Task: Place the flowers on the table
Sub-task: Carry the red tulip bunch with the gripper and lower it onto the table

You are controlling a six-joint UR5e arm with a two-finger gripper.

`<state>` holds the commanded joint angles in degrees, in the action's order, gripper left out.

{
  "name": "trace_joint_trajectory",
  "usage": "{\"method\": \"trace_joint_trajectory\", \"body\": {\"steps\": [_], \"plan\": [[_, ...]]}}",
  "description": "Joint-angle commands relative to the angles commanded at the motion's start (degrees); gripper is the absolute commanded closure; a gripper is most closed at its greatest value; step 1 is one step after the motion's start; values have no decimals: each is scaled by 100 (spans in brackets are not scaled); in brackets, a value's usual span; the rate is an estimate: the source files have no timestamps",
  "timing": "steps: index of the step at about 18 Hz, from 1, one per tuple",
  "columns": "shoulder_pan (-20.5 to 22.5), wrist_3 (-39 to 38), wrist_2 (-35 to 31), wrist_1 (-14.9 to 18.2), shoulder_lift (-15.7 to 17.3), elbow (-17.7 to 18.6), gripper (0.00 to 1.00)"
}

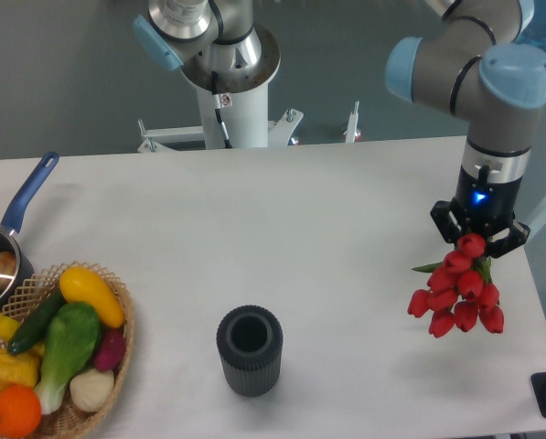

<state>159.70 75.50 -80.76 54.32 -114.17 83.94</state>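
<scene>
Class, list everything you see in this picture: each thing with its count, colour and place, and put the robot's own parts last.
flowers: one bunch of tulips, red with green stems, held above the table's right side
table: one, white, fills the middle
cup: one, dark grey, ribbed, upright, front centre
basket: one, tan wicker, front left, holding colourful vegetables
saucepan: one, blue handle, left edge
robot arm: one, grey and blue, upper right
claw: one, black, shut on the flowers
</scene>
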Motion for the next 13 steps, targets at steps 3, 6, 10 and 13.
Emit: {"method": "trace_joint_trajectory", "body": {"steps": [3,6,10,13], "plan": [[-193,-88,-307,0,-9,9,100],[-421,-508,-405,-9,-44,78,100],[-712,-1029,-562,-9,35,360,100],[-747,-1011,-730,18,-35,413,99]]}}
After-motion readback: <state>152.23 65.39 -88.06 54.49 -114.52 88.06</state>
